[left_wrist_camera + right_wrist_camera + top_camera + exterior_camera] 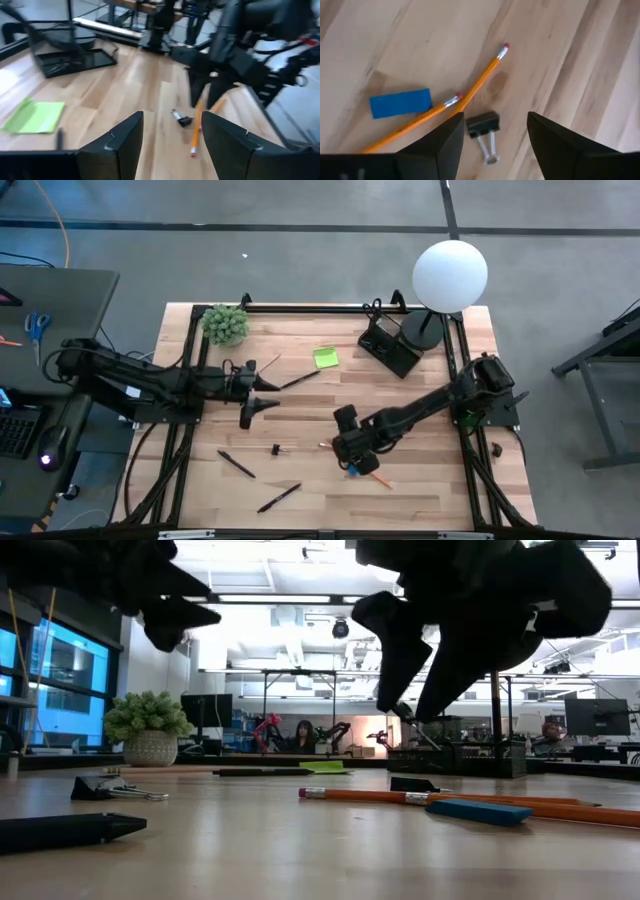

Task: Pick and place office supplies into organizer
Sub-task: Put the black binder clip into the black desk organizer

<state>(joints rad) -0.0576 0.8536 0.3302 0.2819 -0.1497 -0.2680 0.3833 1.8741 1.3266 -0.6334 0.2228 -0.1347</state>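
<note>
1. On the wooden table (420, 490), both dark arms reach in from the sides: the left arm from the left edge, the right arm from the right edge toward the near middle.
2. Far right on the table stands the lamp (449, 277), and just left of its base sits the black organizer (388, 346); its inside is too small to make out from above.
3. At the far left corner sits the potted plant (225, 324).
4. Left gripper (262, 406) hangs over the left middle of the table, jaws about half open, holding and touching nothing.
5. Right gripper (492, 132) hovers low over the near middle, jaws also about half open and empty; between its fingers (440, 145) lies a black clip (483, 126) on the wood, untouched.
6. Right of centre toward the far side lies the green pad (325, 358), well left of the organizer.
7. Beside the clip lie two orange pencils (482, 77), one crossing over the other's eraser end, with the blue piece (400, 103) just beside them.
8. Black pens (279, 498) lie scattered along the near left part, with another (299, 380) by the pad.
9. From above, the right gripper hides most of the pencils and the blue piece.
10. A second small clip (275, 449) lies near the table's middle.
</note>
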